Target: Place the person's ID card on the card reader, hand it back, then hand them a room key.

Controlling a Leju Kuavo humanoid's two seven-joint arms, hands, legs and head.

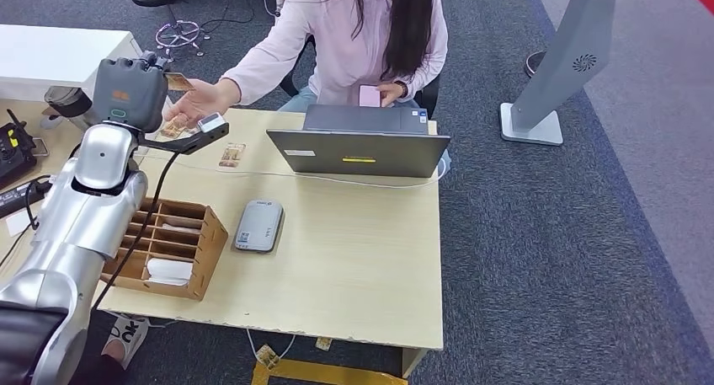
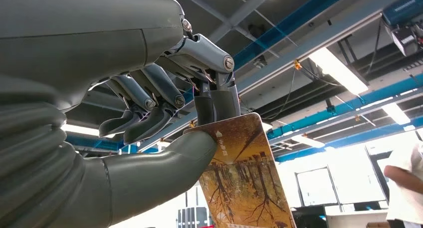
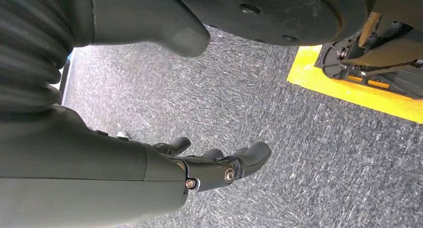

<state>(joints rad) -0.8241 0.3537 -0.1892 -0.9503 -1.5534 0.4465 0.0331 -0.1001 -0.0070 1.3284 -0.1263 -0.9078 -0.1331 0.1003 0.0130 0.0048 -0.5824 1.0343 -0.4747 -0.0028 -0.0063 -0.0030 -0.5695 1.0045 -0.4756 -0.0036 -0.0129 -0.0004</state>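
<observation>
The left hand point(image 2: 164, 123) pinches a card point(image 2: 244, 178) between thumb and fingers, raised at the table's point(image 1: 354, 259) 11 o'clock above the person's open palm point(image 1: 198, 101). The right hand point(image 3: 209, 163) hangs empty, fingers loosely apart. Judged step: handover. Next move calls for release into the palm.

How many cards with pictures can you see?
3: one card pinched in the left hand, two lying on the table, at and. The wooden box may hide more.
</observation>
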